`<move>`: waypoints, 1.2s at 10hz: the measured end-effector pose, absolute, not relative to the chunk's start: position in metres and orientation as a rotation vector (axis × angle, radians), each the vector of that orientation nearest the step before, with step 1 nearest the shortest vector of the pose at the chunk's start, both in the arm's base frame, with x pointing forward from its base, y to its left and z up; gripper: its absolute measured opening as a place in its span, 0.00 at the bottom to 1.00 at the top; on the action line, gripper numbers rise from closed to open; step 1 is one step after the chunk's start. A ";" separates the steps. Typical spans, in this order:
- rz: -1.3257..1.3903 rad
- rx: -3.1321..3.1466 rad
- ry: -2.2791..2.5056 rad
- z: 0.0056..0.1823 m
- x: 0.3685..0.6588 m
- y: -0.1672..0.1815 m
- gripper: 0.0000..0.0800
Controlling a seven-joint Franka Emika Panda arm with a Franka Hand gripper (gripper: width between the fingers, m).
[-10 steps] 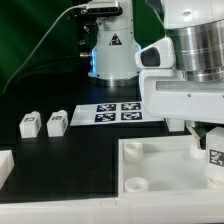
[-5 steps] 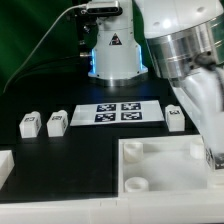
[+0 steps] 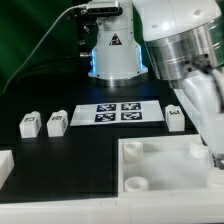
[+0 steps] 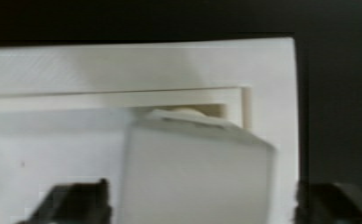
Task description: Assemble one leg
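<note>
In the wrist view a white leg (image 4: 196, 170) stands between my gripper's (image 4: 204, 205) two dark fingers, its far end over a corner socket (image 4: 204, 100) of the large white panel (image 4: 89, 70). The fingers stand clear of its sides, so the gripper appears to be releasing it. In the exterior view the gripper is low at the right edge over the panel (image 3: 160, 165), and the released leg is hidden behind the arm. Three more tagged legs lie on the black table: two on the exterior view's left (image 3: 30, 124) (image 3: 56, 122) and one on the right (image 3: 174, 118).
The marker board (image 3: 118, 113) lies flat in the middle, in front of the arm's base (image 3: 112, 50). Another white part (image 3: 5, 165) shows at the exterior view's left edge. The arm's bulky wrist (image 3: 185, 50) fills the upper right.
Between one second and half a second ago the wrist turned over the panel's right corner, and the leg's tag stayed in sight. The wrist has turned a little further since, and the tag has gone out of sight.
</note>
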State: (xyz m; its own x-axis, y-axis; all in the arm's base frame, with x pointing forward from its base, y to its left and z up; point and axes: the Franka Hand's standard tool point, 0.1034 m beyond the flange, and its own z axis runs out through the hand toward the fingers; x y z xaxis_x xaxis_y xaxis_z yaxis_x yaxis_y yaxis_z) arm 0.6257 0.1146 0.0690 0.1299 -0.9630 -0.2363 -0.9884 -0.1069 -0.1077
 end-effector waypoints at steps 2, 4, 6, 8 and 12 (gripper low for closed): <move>0.091 -2.433 1.581 0.071 0.627 0.116 0.78; 0.069 -2.527 1.421 0.070 0.626 0.115 0.80; 0.024 -2.806 0.931 0.068 0.625 0.112 0.81; 0.013 -2.965 0.485 0.073 0.629 0.113 0.81; 0.013 -2.998 0.369 0.074 0.628 0.116 0.49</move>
State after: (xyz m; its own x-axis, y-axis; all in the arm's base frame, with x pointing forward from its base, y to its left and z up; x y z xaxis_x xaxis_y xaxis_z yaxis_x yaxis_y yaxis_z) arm 0.6285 0.1160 0.0738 0.9703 -0.2408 -0.0235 -0.2418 -0.9630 -0.1189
